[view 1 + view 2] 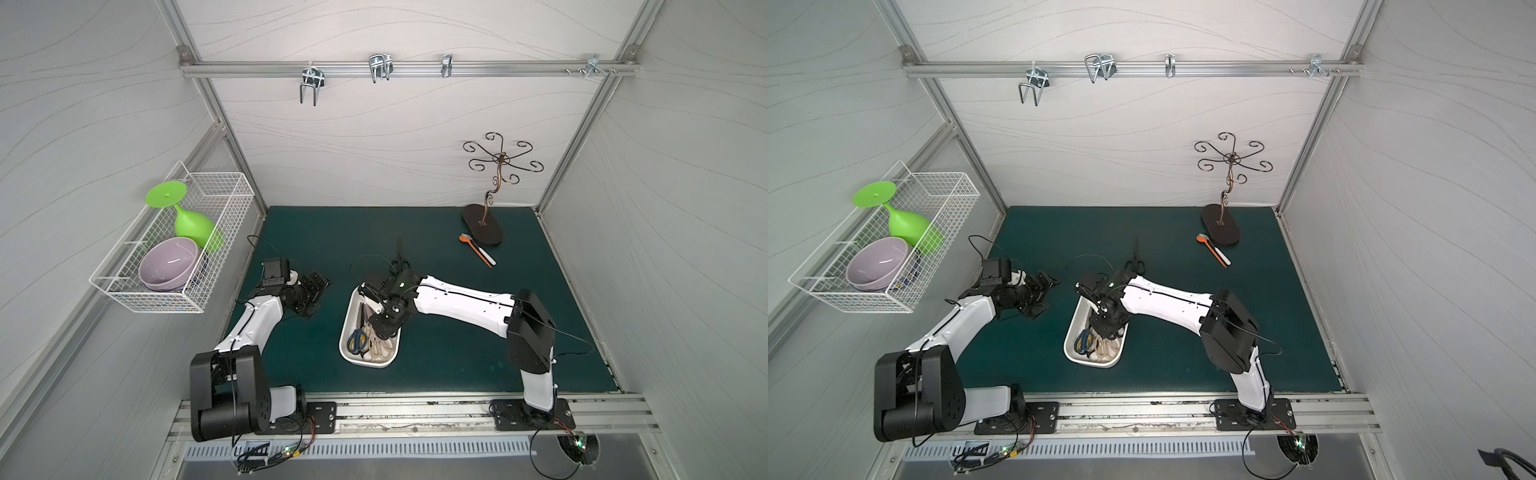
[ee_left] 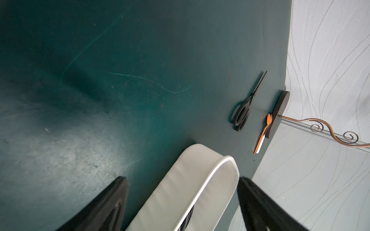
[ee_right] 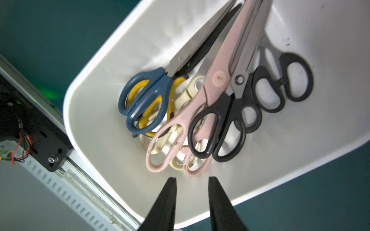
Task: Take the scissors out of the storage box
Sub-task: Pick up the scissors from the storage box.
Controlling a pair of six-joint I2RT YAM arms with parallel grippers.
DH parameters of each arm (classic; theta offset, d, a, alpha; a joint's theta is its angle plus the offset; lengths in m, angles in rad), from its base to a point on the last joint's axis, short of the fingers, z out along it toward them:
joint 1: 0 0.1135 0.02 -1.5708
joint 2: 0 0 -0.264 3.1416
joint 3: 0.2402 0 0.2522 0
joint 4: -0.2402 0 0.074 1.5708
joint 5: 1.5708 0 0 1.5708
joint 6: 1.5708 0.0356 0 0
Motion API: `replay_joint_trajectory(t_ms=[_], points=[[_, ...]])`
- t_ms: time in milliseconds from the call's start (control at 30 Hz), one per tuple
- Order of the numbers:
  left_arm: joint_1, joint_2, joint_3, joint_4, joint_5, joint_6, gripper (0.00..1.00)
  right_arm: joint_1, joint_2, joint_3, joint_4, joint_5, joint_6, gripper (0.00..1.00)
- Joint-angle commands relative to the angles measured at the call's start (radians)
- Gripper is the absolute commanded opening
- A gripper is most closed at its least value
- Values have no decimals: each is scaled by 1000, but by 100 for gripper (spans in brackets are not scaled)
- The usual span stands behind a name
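The white storage box (image 1: 345, 353) (image 1: 1069, 352) lies mid-mat and holds several scissors: a blue-handled pair (image 3: 144, 100) over a yellow pair (image 3: 149, 114), a long pink pair (image 3: 200, 104), a cream pair (image 3: 181, 99) underneath, and black-handled pairs (image 3: 220, 130). One black pair of scissors (image 1: 401, 259) (image 2: 243, 114) lies on the mat just beyond the box. My right gripper (image 1: 382, 328) (image 3: 192, 178) hangs over the box near the pink handles, jaws narrowly open with nothing between them. My left gripper (image 1: 318, 291) (image 2: 182, 178) stands wide open left of the box, pointing at its far end.
A white wire basket (image 1: 124, 286) on the left wall holds a green goblet (image 1: 191, 224) and a purple bowl (image 1: 168, 264). A metal hook stand (image 1: 484, 224) is at the back right, with orange and white spoons (image 1: 478, 251) beside it.
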Motion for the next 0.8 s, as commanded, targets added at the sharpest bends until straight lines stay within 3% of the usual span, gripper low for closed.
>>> replay_joint_trajectory(t_ms=[0, 767], points=[[6, -20, 2, 17, -4, 5, 90, 2, -4, -7, 26, -19, 25, 31], [55, -30, 3, -7, -34, 15, 90, 11, 132, 30, 45, -22, 46, 29]])
